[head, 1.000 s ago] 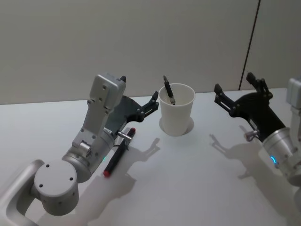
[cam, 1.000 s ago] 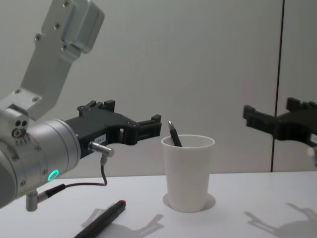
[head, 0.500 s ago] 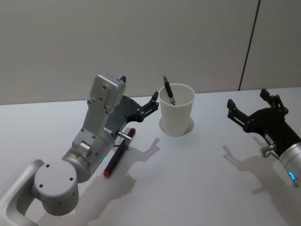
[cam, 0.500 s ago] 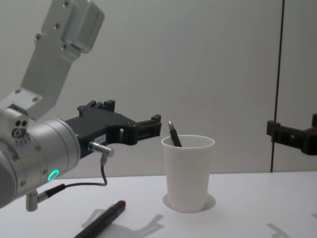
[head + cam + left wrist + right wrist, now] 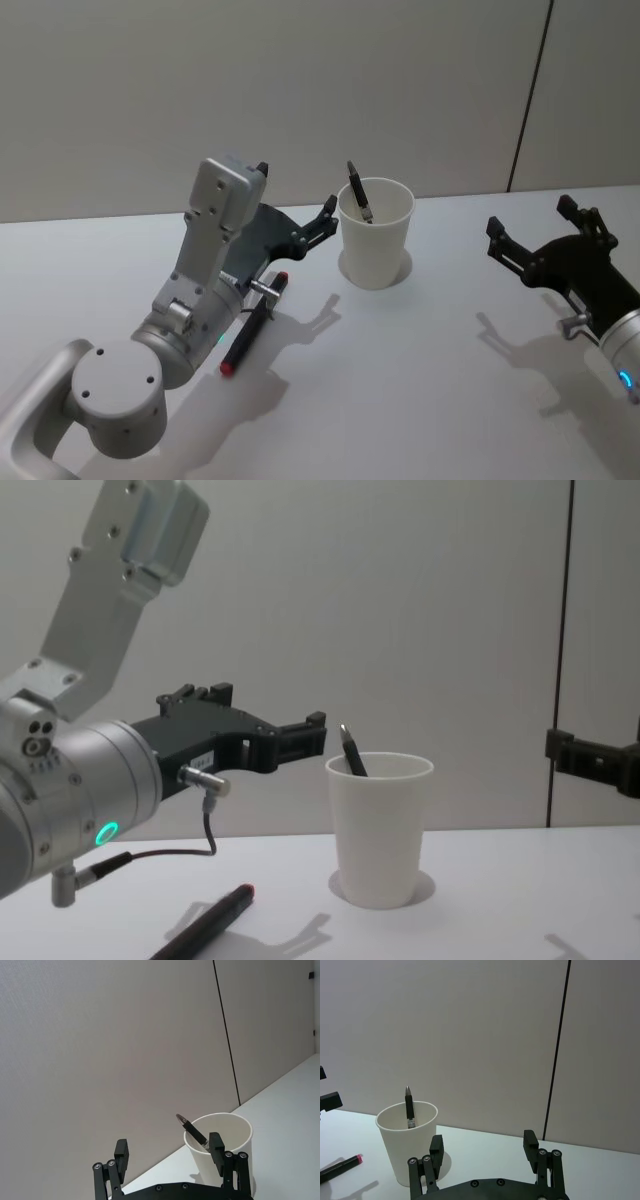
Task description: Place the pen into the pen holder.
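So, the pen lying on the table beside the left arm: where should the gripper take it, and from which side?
Grip the pen on its black barrel near the middle, coming straight down from above with the jaws across its length. It lies flat on the table, so only its two long sides are free. The open left gripper seems nearer.

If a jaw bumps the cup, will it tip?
Probably: the cup looks like thin paper, tall, tapering to a narrow base, so likely light. The pen leaning on its rim adds little weight. Squeezed, its wall would likely buckle.
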Controlling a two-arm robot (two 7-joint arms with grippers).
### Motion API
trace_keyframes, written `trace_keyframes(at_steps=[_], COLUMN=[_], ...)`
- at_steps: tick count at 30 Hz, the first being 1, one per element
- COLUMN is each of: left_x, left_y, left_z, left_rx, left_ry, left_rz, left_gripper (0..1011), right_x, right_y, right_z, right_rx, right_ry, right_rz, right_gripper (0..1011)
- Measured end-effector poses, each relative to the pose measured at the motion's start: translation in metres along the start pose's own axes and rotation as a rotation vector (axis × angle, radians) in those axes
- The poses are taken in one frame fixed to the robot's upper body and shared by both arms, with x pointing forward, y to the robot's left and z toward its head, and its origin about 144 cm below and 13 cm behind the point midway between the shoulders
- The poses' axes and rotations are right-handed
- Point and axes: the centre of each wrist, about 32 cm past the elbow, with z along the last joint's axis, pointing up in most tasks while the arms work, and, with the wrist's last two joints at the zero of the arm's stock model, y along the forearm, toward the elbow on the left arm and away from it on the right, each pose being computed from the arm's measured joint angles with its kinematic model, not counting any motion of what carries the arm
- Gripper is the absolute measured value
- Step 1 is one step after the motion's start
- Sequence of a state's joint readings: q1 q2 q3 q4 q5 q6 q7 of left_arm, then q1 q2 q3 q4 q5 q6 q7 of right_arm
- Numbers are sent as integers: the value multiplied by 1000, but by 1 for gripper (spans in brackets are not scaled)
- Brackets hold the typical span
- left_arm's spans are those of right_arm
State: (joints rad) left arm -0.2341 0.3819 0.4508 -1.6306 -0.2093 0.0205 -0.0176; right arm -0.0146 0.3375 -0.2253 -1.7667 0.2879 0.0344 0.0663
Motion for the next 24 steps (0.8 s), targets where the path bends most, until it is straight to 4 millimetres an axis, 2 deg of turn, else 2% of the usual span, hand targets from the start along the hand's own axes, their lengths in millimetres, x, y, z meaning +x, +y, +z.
trace_keyframes(at_steps=[13, 24], left_x=[3, 8], left_y=[7, 28], left_z=[3, 7], left_rx=[28, 105], left_ry=[12, 34], left_rz=[-34, -66], left_gripper=[1001, 1001], right_x=[0, 0], right_y=[0, 0], right_z=[0, 0], right_rx=[0, 0], right_ry=[0, 0], right_rz=[1, 1], right_gripper=[1001, 1001])
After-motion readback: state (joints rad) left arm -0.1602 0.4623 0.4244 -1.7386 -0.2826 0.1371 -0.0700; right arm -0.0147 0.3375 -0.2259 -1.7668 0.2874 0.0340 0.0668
